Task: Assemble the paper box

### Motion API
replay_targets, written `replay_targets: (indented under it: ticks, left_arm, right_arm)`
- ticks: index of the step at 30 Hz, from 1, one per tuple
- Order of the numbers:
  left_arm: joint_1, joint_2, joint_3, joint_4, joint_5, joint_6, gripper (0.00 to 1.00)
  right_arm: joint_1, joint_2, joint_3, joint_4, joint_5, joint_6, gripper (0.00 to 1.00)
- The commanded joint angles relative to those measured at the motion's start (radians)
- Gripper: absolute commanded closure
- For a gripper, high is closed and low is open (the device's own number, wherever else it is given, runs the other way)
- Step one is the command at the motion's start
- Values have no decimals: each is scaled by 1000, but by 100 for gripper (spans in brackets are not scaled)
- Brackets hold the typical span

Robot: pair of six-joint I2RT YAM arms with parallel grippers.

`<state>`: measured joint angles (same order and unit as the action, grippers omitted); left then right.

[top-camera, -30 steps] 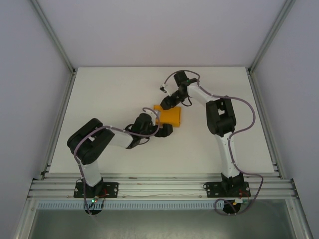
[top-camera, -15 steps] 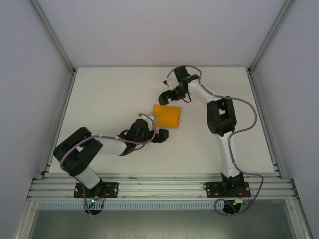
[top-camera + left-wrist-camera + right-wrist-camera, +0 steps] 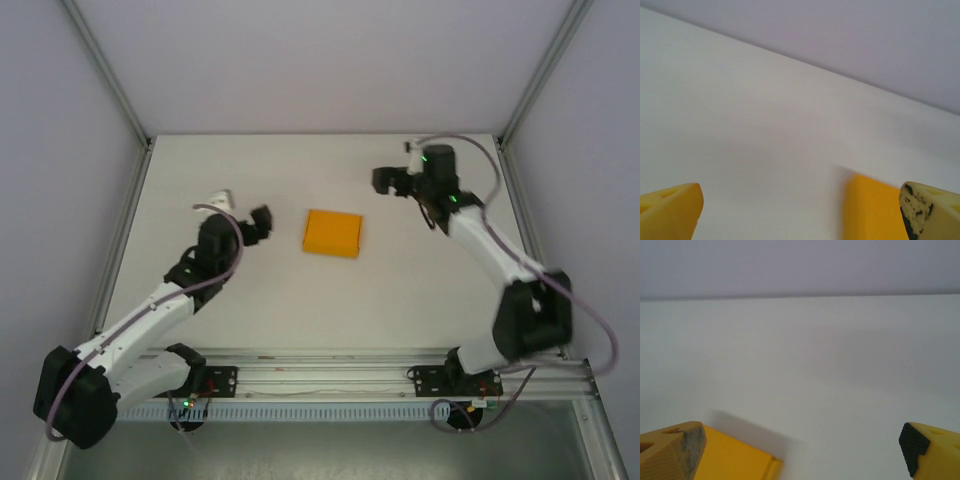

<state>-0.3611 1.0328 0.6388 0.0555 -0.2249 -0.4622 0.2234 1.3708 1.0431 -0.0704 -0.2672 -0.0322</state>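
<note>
Lying mid-table: paper box (image 3: 333,232), orange, rectangular, untouched. Surround: white table (image 3: 260,300), grey walls (image 3: 320,60). Left gripper (image 3: 240,210), left of box, spread wide, empty. Right gripper (image 3: 396,166), right of box, likewise.

The left arm (image 3: 150,320) and the right arm (image 3: 490,250) are made of white tube-shaped links with black joint housings. A thin grey-purple cable (image 3: 608,340) runs along each arm. The black base plates (image 3: 195,382) carry small red spots (image 3: 190,403). The left hand (image 3: 245,208) and the right hand (image 3: 388,180) have yellow wedge-shaped fingers (image 3: 672,450) with dark or speckled pads (image 3: 914,210).
</note>
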Motion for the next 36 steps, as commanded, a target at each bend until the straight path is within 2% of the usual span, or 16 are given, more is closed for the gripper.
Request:
replay_targets:
  ticks: [1,5,9,14,18,19,20,21,22,23,24,25,26,27,29,36]
  left_arm:
    - [127,54,-34,-29,-108,93,0]
    - [300,107,-116,178,-113,156,0]
    - [364,155,-242,501,-127,273,0]
    - [368,292,-338,804,-67,350,0]
    - [398,417,-380,1022,34,379,0]
    - [398,415,-359,942,94,381,0]
    - [398,474,-348,1005,90,396,0]
    - [385,522,-358,1102,115,438,0]
    - [385,499,-339,1017,130,428,0]
    - [391,458,-309,886,132,404,0]
    - [391,482,-332,986,130,419,0]
    - [391,506,-352,1059,133,427,0]
    - [390,489,-335,994,130,419,0]
    - [390,466,-315,912,130,409,0]
    - [387,495,-338,1011,126,425,0]
    - [381,476,-315,937,122,426,0]
  right_arm:
    - [-20,-147,-229,115,240,52,0]
    - [-103,-272,-455,272,404,80,0]
    - [-165,-266,-642,569,449,75,0]
    - [-180,-125,-757,853,395,0,0]
    - [-196,28,-753,983,208,-23,0]
    - [-197,98,-752,1053,208,-24,0]
    - [-200,161,-750,1148,266,6,0]
    - [-207,147,-722,1080,267,16,0]
    - [-216,108,-669,910,233,10,0]
    - [-227,120,-658,891,220,27,0]
    - [-242,146,-679,982,221,46,0]
    - [-243,142,-661,951,270,64,0]
    - [-243,119,-636,852,291,68,0]
    - [-243,123,-648,879,290,68,0]
    - [-242,137,-661,930,288,64,0]
    - [-242,129,-650,895,283,63,0]
